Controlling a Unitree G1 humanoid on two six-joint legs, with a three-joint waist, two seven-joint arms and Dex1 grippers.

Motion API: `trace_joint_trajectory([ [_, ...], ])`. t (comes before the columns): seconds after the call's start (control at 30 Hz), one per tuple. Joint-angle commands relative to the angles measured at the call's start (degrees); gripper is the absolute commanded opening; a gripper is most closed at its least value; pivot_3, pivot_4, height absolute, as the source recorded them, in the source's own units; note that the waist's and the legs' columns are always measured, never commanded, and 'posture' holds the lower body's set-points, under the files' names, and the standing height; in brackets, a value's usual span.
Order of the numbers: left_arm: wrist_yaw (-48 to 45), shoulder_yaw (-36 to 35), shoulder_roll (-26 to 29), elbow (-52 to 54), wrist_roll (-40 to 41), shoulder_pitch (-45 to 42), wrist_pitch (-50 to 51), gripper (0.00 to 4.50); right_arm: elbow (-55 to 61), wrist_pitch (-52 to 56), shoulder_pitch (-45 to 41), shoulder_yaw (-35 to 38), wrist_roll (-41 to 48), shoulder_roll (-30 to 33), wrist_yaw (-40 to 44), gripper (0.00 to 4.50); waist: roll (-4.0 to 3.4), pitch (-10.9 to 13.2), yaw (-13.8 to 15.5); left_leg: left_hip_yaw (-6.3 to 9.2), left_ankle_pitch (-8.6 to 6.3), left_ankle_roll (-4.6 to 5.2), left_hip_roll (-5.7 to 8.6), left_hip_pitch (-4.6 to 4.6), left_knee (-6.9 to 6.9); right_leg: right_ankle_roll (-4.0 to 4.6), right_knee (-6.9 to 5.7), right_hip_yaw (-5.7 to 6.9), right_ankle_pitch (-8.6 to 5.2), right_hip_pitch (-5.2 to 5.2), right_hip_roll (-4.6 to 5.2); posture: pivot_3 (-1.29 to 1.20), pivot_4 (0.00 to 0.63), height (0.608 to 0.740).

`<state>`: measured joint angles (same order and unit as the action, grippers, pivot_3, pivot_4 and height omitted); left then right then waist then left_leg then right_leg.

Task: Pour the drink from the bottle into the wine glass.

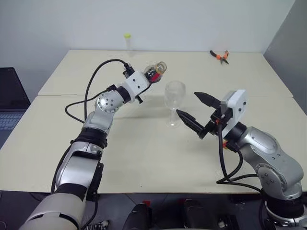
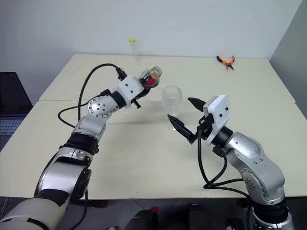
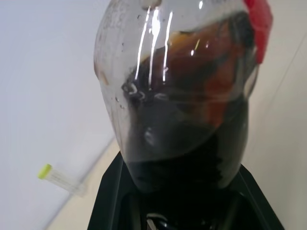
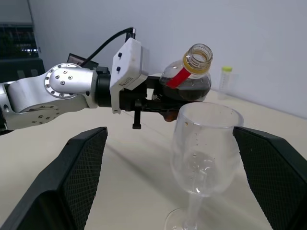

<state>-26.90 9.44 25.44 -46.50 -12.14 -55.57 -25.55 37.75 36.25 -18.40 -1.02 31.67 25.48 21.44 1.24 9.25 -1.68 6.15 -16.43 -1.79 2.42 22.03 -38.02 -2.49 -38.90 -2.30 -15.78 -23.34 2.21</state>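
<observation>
one squat clear plastic bottle (image 1: 156, 70), part full of dark drink (image 4: 188, 91), sits tilted just above centre frame, clamped in the left gripper (image 1: 149, 74), its open yellowish mouth up and right. just right and lower stands the empty wine glass (image 1: 174, 101), smooth, rounded, stemmed. the right gripper (image 1: 195, 111) spreads its black fingers wide beside it. a thin capped tube (image 1: 127, 41) and orange pliers (image 1: 219, 56) lie far back on the matte cream table (image 1: 144, 153).

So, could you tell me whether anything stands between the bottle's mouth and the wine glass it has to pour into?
Nothing visible does. The bottle, held by the left end effector, is tilted just behind the wine glass, with open air between its mouth and the rim. The open right end effector flanks the glass without covering the bowl.
</observation>
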Motion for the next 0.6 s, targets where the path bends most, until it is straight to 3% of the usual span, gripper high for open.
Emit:
trace_joint_trajectory([
  [0.03, 3.18, 1.17, 1.19, -1.26, -3.44, -3.89, -6.32, 0.99, 0.56, -0.32, -1.12, 0.02, -1.09, -0.47, -0.85, 4.5, 0.0, 0.0, 0.02, 0.01, 0.0, 0.01, 0.0, 0.0, 0.0, 0.0, 0.0, 0.02, 0.0, 0.0, 0.0, 0.0, 0.15, 0.74],
  [0.6, 15.82, 7.51, 5.03, -10.11, -17.56, -10.47, -18.03, 0.99, -1.37, 1.48, -1.63, -1.89, -5.5, -1.49, -1.96, 4.5, 0.0, 0.0, -0.04, -0.01, -0.07, 0.14, 0.02, 0.04, -0.01, -0.01, -0.07, 0.0, 0.0, -0.08, -0.02, 0.0, 0.15, 0.74],
])
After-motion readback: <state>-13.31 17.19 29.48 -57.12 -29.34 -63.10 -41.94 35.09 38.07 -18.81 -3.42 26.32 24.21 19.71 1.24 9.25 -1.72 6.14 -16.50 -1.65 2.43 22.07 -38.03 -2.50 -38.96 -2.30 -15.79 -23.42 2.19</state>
